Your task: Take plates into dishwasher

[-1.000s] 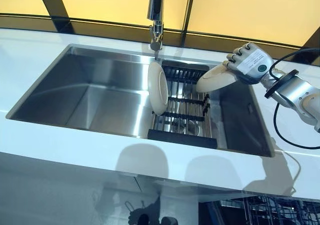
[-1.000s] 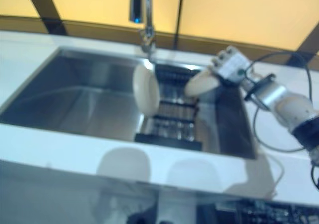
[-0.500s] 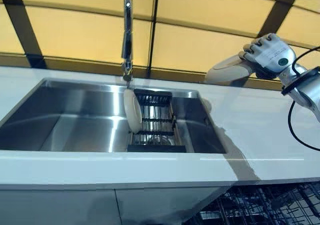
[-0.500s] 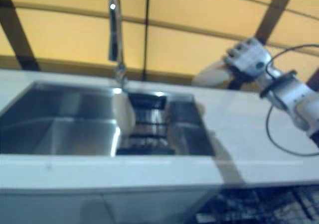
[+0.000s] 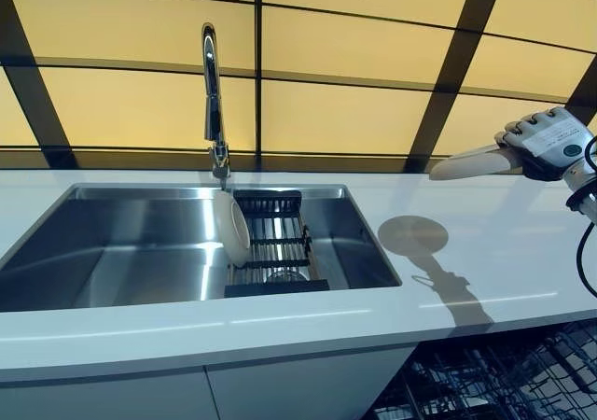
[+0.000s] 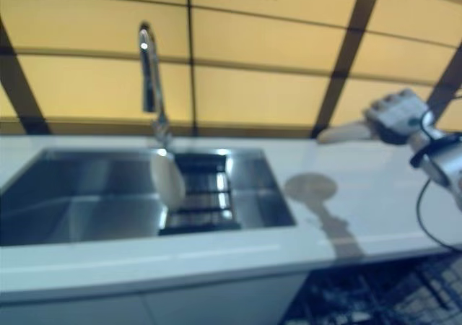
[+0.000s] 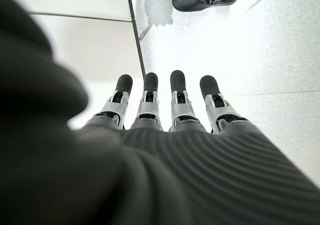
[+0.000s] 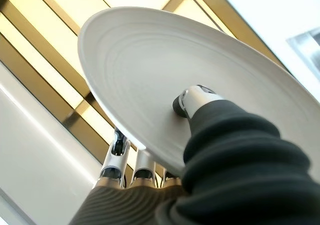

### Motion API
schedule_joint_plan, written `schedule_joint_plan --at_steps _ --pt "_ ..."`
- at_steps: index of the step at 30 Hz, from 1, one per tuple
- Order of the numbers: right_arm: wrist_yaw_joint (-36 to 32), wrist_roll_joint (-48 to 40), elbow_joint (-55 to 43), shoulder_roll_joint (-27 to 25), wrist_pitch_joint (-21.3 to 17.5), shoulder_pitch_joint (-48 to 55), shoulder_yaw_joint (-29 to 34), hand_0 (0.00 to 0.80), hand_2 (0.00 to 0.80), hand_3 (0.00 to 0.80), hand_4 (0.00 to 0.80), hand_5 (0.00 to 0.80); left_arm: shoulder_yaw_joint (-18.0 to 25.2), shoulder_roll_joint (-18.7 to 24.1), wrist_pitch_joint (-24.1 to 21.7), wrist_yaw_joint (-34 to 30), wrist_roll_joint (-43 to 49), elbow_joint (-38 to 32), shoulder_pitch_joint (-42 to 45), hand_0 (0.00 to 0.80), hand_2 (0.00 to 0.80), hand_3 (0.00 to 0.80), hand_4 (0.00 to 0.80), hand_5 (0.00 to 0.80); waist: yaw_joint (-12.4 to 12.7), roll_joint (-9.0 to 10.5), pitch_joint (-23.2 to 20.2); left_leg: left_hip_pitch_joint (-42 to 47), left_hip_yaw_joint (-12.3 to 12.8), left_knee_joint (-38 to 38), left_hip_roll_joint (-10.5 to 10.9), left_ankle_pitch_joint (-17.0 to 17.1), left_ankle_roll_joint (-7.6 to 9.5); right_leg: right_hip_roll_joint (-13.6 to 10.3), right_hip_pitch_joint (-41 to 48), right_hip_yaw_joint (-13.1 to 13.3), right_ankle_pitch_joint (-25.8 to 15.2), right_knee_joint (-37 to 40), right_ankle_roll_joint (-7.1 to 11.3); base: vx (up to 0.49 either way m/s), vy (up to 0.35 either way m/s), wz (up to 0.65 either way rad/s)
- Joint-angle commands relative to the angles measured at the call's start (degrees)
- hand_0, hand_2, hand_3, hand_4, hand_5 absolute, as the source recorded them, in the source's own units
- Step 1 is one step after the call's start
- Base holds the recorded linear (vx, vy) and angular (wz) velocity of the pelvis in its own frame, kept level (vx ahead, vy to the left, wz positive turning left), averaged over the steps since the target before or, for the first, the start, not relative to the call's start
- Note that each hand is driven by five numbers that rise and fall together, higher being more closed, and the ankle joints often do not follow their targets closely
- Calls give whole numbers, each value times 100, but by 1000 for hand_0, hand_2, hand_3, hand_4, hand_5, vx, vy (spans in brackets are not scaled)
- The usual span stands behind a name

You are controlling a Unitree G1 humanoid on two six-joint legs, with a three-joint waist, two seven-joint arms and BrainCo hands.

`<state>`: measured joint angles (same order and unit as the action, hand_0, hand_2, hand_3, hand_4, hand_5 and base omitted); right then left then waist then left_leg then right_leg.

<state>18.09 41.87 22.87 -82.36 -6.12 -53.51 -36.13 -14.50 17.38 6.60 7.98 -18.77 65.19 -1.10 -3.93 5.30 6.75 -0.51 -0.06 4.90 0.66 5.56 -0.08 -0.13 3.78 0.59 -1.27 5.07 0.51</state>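
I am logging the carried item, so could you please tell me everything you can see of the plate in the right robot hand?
The plate is plain white, round and glossy, ceramic by its look, with faint concentric rings on its face. The right robot hand pinches its rim, thumb on one face and fingers behind. It is held roughly level, in the air above the white counter to the right of the sink, touching nothing else.
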Motion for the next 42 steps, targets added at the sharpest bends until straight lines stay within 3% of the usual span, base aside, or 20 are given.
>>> schedule_joint_plan --at_steps 1,7,15,27,42 --pt "-26 -465 321 -242 178 561 838 800 800 800 800 800 -22 167 -80 45 213 273 -245 0 0 0 0 0 41 258 -246 428 161 11 -207 -599 -199 -287 -183 118 -346 -54 637 -51 3 -4" --pt "40 -849 439 -227 21 2200 2254 800 800 800 800 800 40 195 -98 50 94 283 -335 0 0 0 0 0 -198 198 -180 413 290 11 -213 -594 -185 -280 -288 253 -391 -85 655 -32 35 -9" --pt "-51 -1269 560 -15 146 3643 3455 800 800 800 800 800 61 195 -106 98 -99 281 -492 0 0 0 0 0 -425 158 62 331 466 11 -237 -581 -160 -268 -497 433 -469 -134 684 -58 34 -16" --pt "-406 -1708 1045 31 411 4226 3767 800 800 800 800 800 47 223 -172 93 -170 258 -619 0 0 0 0 0 -591 92 285 262 632 11 -252 -557 -179 -293 -650 529 -528 -134 696 -27 16 -9" --pt "-1352 -2403 1041 601 609 4707 4011 800 800 800 800 800 112 200 -170 46 -89 252 -734 0 0 0 0 0 -810 -47 421 226 815 11 -298 -547 -243 -292 -777 637 -565 -107 696 -18 5 -4"
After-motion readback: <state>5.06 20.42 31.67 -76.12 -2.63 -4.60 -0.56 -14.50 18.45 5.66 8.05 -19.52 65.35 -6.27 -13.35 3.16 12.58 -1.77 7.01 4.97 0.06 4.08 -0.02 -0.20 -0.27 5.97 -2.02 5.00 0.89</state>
